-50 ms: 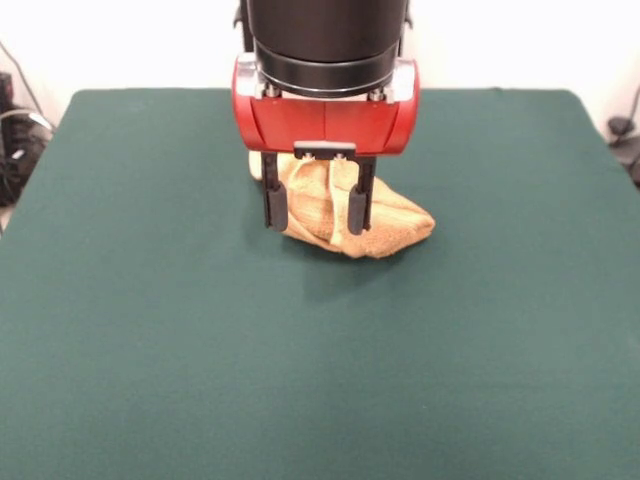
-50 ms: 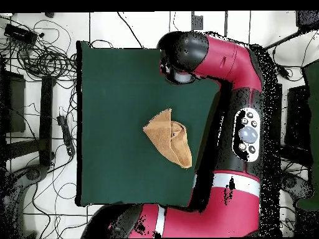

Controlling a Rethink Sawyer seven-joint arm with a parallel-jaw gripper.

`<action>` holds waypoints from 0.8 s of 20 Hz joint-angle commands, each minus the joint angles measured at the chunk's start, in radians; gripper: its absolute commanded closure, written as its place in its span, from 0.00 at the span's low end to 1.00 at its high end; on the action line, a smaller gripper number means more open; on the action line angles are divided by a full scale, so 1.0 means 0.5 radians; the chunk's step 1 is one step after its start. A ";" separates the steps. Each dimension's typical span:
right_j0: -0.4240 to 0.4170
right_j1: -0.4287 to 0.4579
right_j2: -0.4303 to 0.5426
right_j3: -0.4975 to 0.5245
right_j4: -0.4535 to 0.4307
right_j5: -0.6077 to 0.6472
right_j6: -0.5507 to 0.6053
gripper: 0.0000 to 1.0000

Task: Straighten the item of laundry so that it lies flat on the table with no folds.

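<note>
Behind spread fingers, folded towel

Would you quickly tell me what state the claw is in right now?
Claw: open, fingers apart in front of the crumpled towel, holding nothing.

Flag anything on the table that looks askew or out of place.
The yellow-orange towel is not flat: it lies folded over itself in a rough wedge near the middle of the green table, with a paler hem strip doubled across the top. The open gripper stands in front of it.
</note>
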 commanded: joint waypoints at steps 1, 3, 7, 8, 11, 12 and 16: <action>0.017 0.242 0.154 -0.182 0.033 0.299 0.279 0.00; 0.017 0.308 0.149 -0.318 0.032 0.369 0.298 0.00; 0.009 0.407 0.143 -0.526 0.032 0.493 0.302 0.00; 0.010 0.421 0.139 -0.556 0.031 0.511 0.304 0.00; 0.014 0.433 0.131 -0.583 0.038 0.540 0.321 0.00; 0.015 0.434 0.127 -0.586 0.038 0.546 0.321 0.00; 0.021 0.413 0.114 -0.546 0.046 0.540 0.332 0.00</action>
